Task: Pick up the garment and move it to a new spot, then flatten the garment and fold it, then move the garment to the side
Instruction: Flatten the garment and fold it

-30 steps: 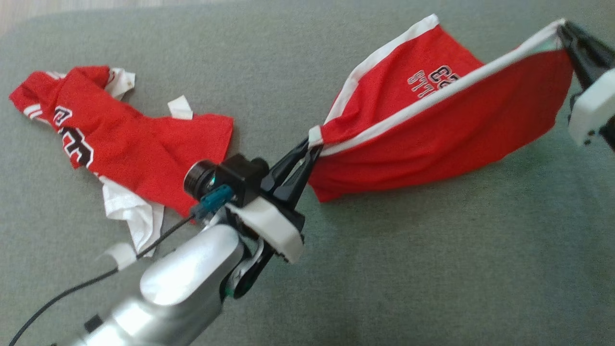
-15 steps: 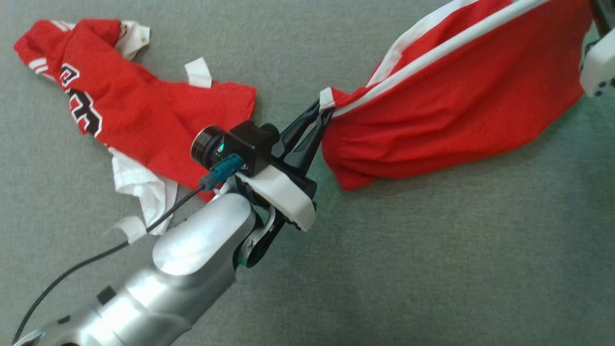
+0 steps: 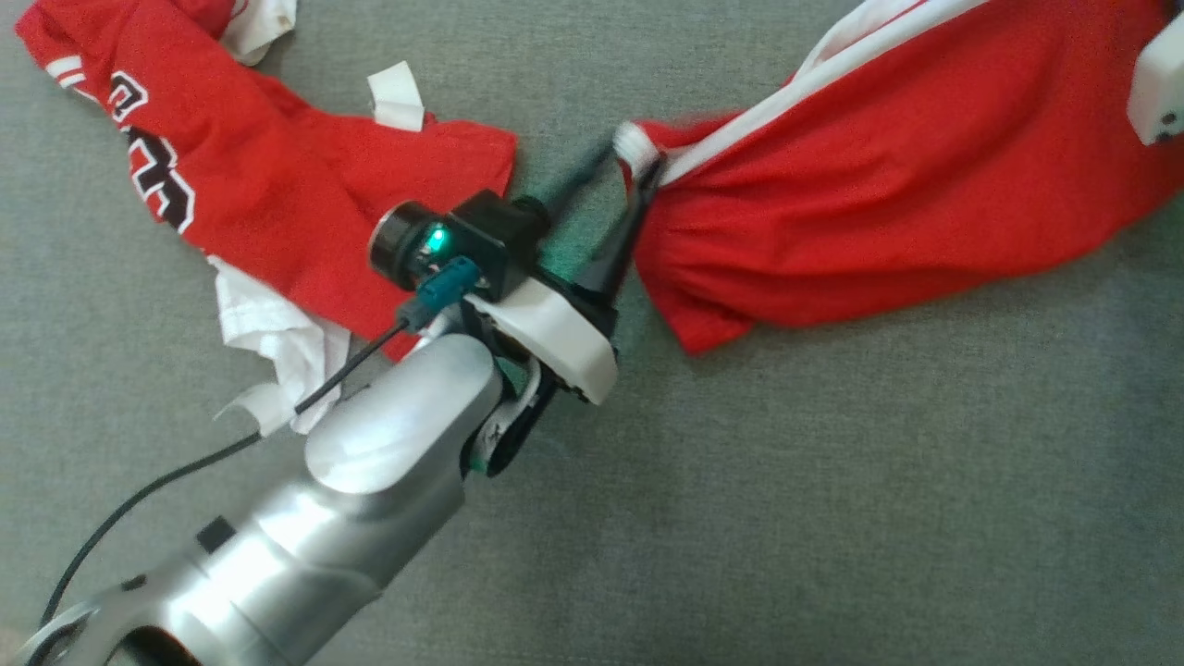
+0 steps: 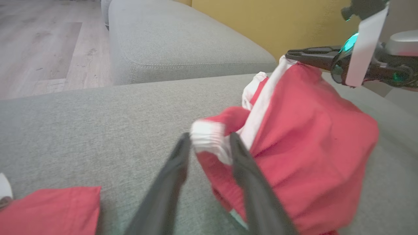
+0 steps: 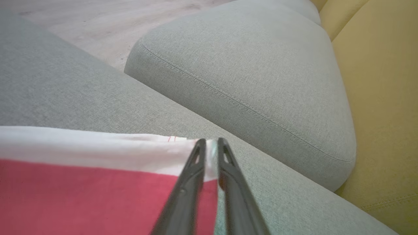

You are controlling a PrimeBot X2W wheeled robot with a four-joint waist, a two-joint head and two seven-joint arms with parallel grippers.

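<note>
Left tool (image 4: 209, 138), blurred, stands parted about the garment (image 4: 310, 147) corner, contact unclear; right tool (image 5: 209, 142) pinches its white hem.

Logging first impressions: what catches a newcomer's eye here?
A red garment spans the head view's upper right, its hem pinched by the right gripper. The left gripper stands parted around its white corner. A crumpled red jersey lies upper left on the grey cushion.

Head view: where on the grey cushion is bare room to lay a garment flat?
The widest bare patch of the cushion lies below the red garment and right of the left arm. The upper left is crowded by the crumpled red clothing; the left pincer stands in the middle.
</note>
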